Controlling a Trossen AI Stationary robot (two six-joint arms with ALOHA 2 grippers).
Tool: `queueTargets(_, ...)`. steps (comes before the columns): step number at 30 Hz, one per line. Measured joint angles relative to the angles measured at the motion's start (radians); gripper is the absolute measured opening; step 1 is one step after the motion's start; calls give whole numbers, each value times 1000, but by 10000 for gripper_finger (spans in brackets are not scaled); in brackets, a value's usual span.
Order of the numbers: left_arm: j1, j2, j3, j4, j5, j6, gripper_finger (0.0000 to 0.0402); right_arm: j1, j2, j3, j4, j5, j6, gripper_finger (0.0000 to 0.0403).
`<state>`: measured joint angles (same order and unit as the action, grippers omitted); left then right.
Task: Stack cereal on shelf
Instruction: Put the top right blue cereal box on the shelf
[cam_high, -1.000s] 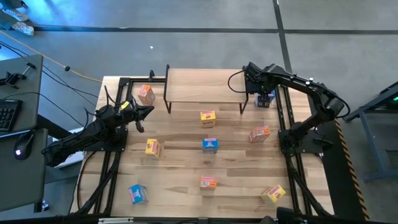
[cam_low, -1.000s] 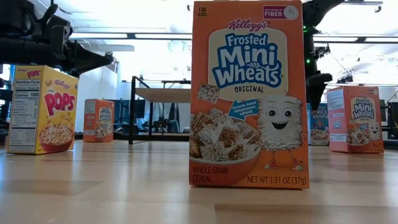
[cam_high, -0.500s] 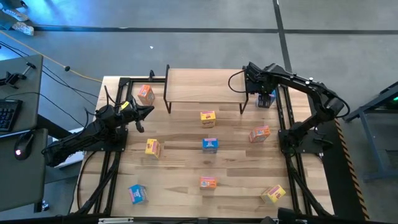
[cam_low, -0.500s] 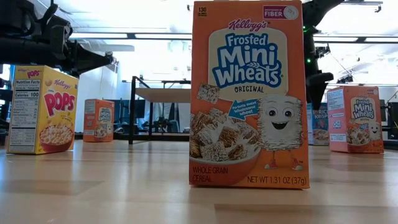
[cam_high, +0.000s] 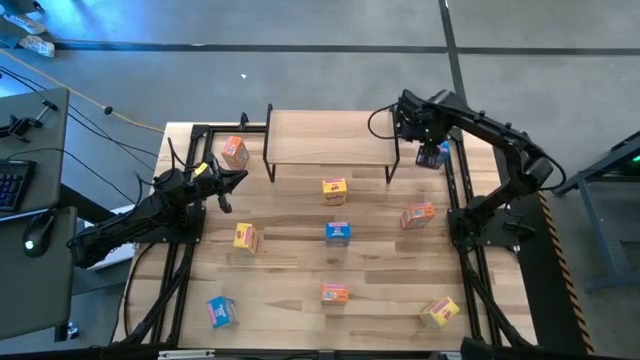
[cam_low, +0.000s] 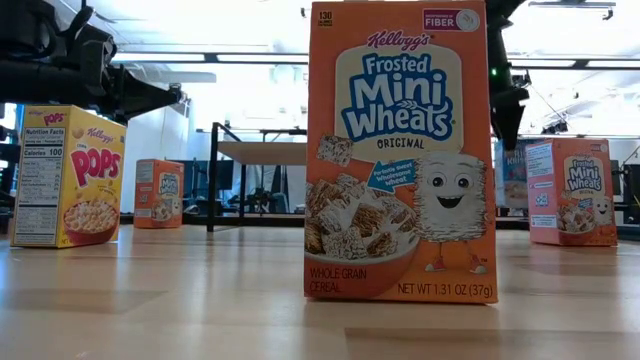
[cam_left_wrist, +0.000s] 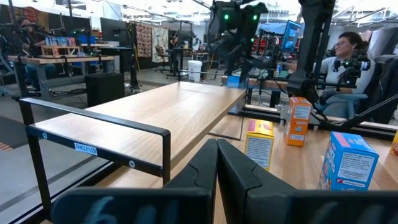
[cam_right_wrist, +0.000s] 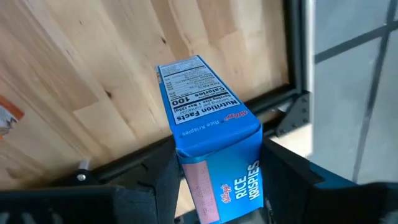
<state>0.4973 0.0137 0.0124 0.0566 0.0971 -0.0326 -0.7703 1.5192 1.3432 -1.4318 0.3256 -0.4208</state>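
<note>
Blue cereal box (cam_right_wrist: 211, 162) sits clamped in the right pincer (cam_right_wrist: 214, 186) (overhead, arm hides the grip).

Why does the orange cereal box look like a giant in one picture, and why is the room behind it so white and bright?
In the low view, the orange Frosted Mini-Wheats box stands right by the camera, so it looks huge. The ceiling lights behind glare white there. In the high view, it is the same small size as the other boxes.

Right gripper (cam_high: 432, 152) raised at far right, fingers clamped, left gripper (cam_high: 238, 178) parked at left, fingers together
</note>
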Motion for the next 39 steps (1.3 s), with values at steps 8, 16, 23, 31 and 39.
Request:
queueTargets(8, 0, 0, 0, 0, 0, 0, 3, 74, -12, 246, -138, 58, 130, 172)
queueTargets(16, 0, 0, 0, -6, 0, 0, 3, 163, -47, 578, -140, 97, 152, 173)
queueTargets(23, 0, 0, 0, -6, -6, 1, 3, 230, -16, 786, -9, 8, 144, 174)
queueTargets(31, 0, 0, 0, 3, -6, 13, 3, 257, 159, 798, 99, -61, -5, 174)
queueTargets(39, 0, 0, 0, 0, -6, 18, 3, 234, 334, 797, 5, 19, -68, 174)
